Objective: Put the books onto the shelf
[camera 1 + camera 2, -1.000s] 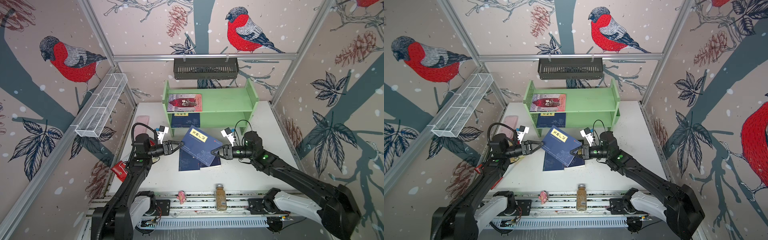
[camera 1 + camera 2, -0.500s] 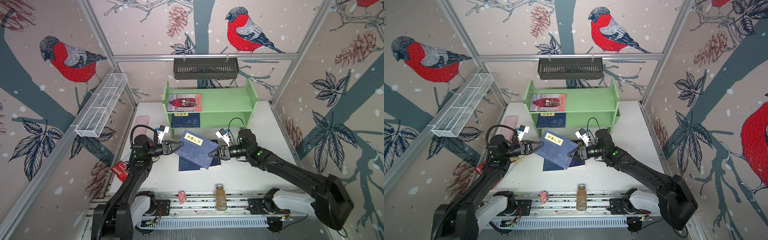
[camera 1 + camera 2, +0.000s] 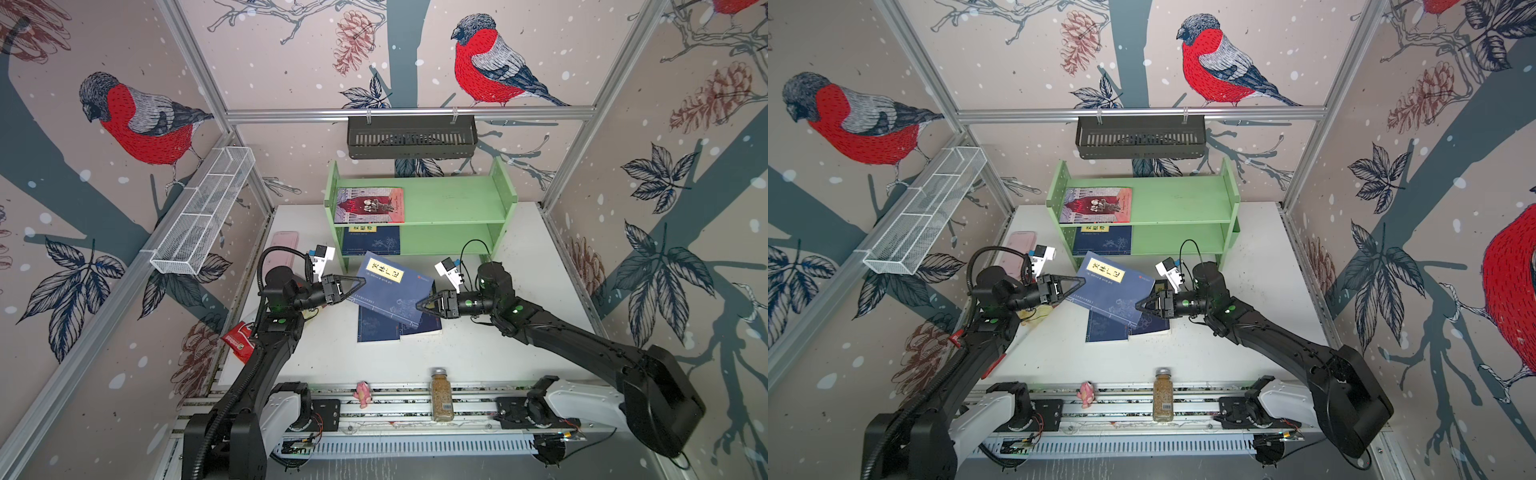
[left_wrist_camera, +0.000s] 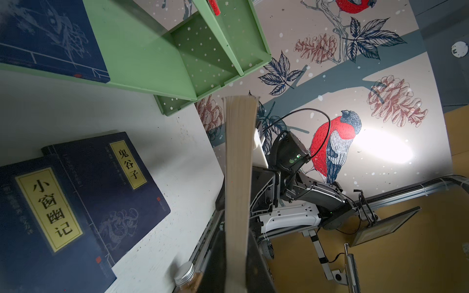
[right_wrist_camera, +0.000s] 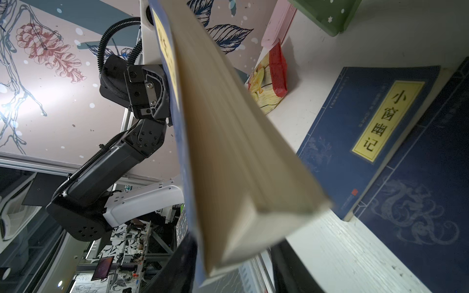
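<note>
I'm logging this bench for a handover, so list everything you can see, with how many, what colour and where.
shelf: one, light green, back of table
pink-red book: one, top tier, left end
shelved book: one, navy, lower tier, left end
held book: one, navy, raised between the grippers
loose books: two, navy, overlapping on the table below it
black basket: one, back rail
wire basket: one, white, left wall
pink slab: one, table, left of shelf
red packet: one, left table edge
spice jar: one, brownish contents, front rail
pink figurine: one, front rail
table: one, white
left gripper: black, shut on the held book
right gripper: black, at its opposite corner, grip unclear
</note>
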Controlling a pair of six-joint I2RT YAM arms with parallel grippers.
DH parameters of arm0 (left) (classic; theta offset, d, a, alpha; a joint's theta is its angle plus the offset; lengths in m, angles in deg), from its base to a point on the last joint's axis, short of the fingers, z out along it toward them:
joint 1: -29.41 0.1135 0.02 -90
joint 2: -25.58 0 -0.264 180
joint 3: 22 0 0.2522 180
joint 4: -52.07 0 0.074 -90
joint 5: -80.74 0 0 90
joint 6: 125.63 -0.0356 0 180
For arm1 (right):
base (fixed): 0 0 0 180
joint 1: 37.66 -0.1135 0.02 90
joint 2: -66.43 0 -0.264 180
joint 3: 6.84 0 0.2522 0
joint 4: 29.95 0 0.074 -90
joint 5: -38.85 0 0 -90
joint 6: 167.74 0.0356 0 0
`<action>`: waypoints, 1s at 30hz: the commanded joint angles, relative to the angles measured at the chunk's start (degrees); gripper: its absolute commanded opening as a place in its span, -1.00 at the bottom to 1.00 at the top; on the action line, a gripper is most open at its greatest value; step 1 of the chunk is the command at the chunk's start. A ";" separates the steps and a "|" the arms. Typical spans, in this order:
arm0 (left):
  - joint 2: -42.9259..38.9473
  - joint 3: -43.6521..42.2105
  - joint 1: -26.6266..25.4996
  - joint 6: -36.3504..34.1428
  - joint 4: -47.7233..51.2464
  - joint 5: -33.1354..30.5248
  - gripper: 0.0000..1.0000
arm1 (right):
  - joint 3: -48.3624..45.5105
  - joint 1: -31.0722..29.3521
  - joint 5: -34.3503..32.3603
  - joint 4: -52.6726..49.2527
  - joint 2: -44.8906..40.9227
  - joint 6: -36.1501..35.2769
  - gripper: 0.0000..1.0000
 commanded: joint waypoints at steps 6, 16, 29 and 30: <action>3.92 1.81 0.38 4.31 -6.37 -0.95 -1.00 | -5.09 -1.85 -6.79 21.12 2.23 9.88 0.04; 3.34 -0.65 2.89 3.35 -4.74 -4.30 -1.00 | -6.65 -4.49 -10.04 32.39 6.94 14.48 -0.12; 3.77 -1.48 4.23 0.39 -0.74 -7.02 -1.00 | -3.37 -4.74 -9.01 38.11 13.99 16.07 -0.89; 3.91 -1.38 4.63 -0.25 0.33 -7.38 -1.00 | -2.91 -4.54 -8.71 37.97 14.38 15.93 -0.91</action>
